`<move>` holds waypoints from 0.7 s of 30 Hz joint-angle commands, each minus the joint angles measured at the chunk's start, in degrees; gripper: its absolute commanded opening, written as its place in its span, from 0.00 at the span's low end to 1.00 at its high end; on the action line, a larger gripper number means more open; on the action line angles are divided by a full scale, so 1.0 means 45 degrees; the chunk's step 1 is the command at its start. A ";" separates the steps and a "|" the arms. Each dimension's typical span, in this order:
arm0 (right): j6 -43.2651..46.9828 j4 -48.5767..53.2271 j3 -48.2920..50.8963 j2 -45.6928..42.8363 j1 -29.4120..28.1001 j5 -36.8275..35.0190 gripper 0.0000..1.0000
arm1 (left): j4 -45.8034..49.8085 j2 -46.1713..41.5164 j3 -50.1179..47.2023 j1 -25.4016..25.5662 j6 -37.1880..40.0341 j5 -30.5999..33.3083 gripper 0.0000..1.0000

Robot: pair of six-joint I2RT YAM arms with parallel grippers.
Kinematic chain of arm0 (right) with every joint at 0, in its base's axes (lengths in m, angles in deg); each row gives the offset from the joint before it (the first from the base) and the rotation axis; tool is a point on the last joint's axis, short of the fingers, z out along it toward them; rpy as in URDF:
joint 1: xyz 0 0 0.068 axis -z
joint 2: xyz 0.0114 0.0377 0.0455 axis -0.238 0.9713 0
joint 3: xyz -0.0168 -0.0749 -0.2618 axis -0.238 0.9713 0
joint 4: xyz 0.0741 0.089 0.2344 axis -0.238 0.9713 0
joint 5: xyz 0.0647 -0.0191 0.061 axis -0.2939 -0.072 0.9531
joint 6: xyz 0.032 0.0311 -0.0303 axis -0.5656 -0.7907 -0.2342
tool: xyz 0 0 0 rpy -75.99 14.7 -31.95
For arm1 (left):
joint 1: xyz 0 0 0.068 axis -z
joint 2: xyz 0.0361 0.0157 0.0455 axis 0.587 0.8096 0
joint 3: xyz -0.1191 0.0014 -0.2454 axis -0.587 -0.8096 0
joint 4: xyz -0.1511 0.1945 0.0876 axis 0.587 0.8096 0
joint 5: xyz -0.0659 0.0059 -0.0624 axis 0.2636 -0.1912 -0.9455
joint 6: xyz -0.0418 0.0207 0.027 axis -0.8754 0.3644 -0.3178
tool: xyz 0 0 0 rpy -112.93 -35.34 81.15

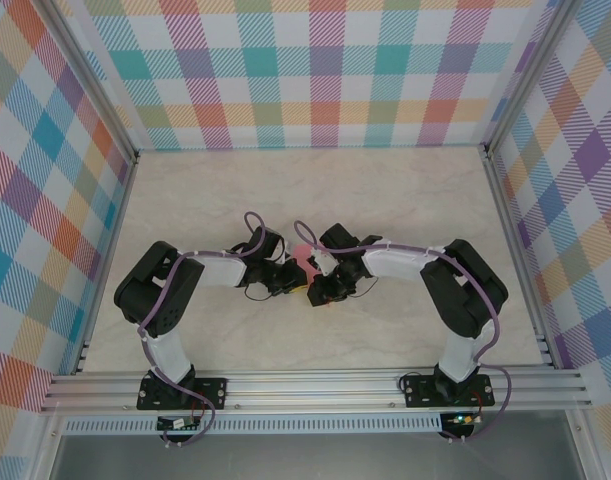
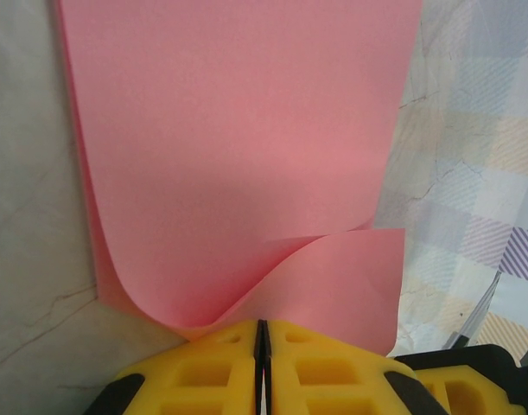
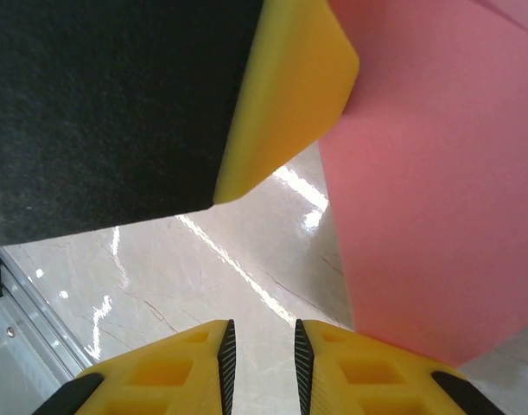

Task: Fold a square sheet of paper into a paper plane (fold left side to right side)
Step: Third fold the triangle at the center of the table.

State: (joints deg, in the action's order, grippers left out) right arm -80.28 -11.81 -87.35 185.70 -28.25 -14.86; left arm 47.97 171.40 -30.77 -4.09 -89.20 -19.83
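At the bottom middle of the left wrist view, the left gripper (image 2: pixel 262 328) was squeezed tight on the lower edge of the square sheet of paper (image 2: pixel 246 156). I think it held the curled sheet up so one side could swing over to the other. In the right wrist view, the right gripper (image 3: pixel 261 346) had a small gap with bare table (image 3: pixel 203 259) showing through. It held nothing, and the paper hung at the right. The top view showed both grippers meeting mid-table.
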 commanded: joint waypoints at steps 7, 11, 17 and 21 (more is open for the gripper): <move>-0.0138 0.0142 -0.0082 0.0241 0.0055 -0.0334 0.27 | 0.0734 0.0251 -0.0035 0.0130 0.0210 0.0445 0.11; -0.0158 0.0076 0.0042 0.0219 0.0090 -0.0317 0.26 | 0.0767 0.0251 -0.0028 0.0128 0.0237 0.0457 0.11; -0.0216 -0.0089 0.0336 0.0265 0.0118 -0.0113 0.25 | 0.0777 0.0235 -0.0056 0.0128 0.0228 0.0484 0.10; -0.0562 -0.0587 0.0817 0.0186 0.0348 0.0298 0.23 | 0.0844 0.0231 -0.0039 0.0128 0.0257 0.0533 0.10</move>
State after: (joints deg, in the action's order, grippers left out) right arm -81.28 -13.34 -85.49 186.05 -27.53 -15.60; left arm 47.99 171.40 -30.77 -4.09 -89.18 -19.81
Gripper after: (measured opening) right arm 0.237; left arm 0.104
